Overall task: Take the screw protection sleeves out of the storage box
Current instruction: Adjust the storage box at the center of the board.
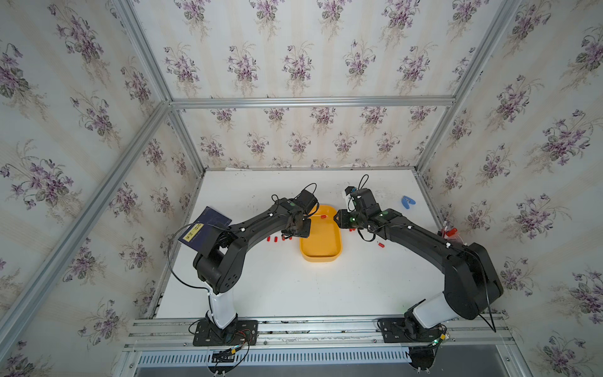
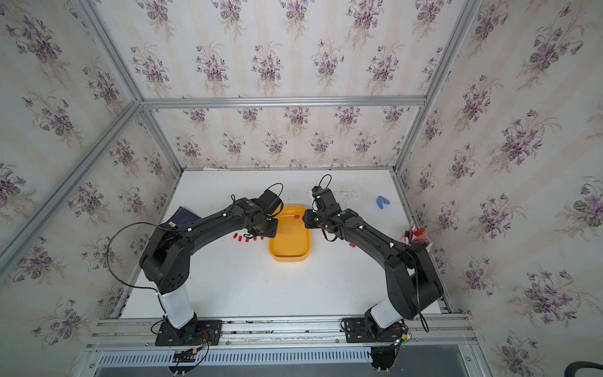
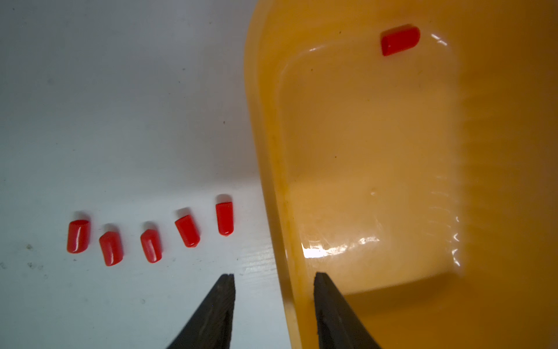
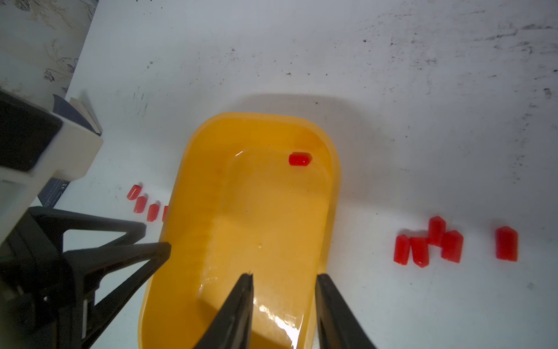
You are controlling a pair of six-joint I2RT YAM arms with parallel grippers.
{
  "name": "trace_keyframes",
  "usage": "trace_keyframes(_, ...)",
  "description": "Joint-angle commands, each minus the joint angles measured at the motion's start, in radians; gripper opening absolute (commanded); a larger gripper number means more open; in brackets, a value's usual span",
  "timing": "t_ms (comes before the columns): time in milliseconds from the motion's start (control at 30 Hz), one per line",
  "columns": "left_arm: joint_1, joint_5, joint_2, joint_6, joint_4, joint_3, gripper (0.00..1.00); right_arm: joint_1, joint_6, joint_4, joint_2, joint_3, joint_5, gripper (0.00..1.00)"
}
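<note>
**One sleeve (image 1: 323, 216) lies in the storage box (image 1: 321, 259)**

Top views: I see the box mid-bench (image 1: 293, 287), with the sleeve at its far end.
Left wrist: my left gripper (image 3: 273, 276) is parted and empty, astride the box's rim. Five sleeves (image 3: 151, 245) lie outside.
Right wrist: my right gripper (image 4: 285, 276) is likewise parted and empty.

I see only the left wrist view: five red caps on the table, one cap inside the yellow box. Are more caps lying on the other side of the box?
Observer: Yes. Right of the box, on the table, lie a bunch of four caps and a single cap apart.
Operator: Where is the right gripper?
Observer: The right gripper hangs open and empty over the box, apart from the cap inside.
Operator: Anything else on the table?
Observer: A blue clip lies toward its far right.
</note>
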Motion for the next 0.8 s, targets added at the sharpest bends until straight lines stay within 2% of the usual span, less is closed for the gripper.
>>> trace_keyframes(0,-0.002,-0.034,0.044,0.011,0.033,0.034,0.37,0.0,-0.005,0.006,0.001,-0.008,0.002,0.39)
trace_keyframes(167,-0.007,-0.064,0.093,0.032,0.045,0.072,0.15,0.0,-0.012,0.008,-0.006,-0.017,0.005,0.39)
trace_keyframes(300,-0.015,-0.091,0.08,0.041,0.07,0.057,0.07,0.0,-0.017,0.011,-0.013,-0.027,0.008,0.39)
trace_keyframes(467,-0.052,-0.163,0.042,0.028,0.086,0.029,0.0,0.0,-0.02,0.023,-0.02,-0.05,0.009,0.4)
trace_keyframes(567,-0.078,-0.185,0.017,0.008,0.118,-0.004,0.0,0.0,-0.023,0.032,-0.024,-0.063,0.002,0.39)
trace_keyframes(767,-0.083,-0.189,0.053,-0.023,0.077,0.017,0.0,-0.001,-0.051,-0.003,-0.013,-0.045,-0.048,0.39)
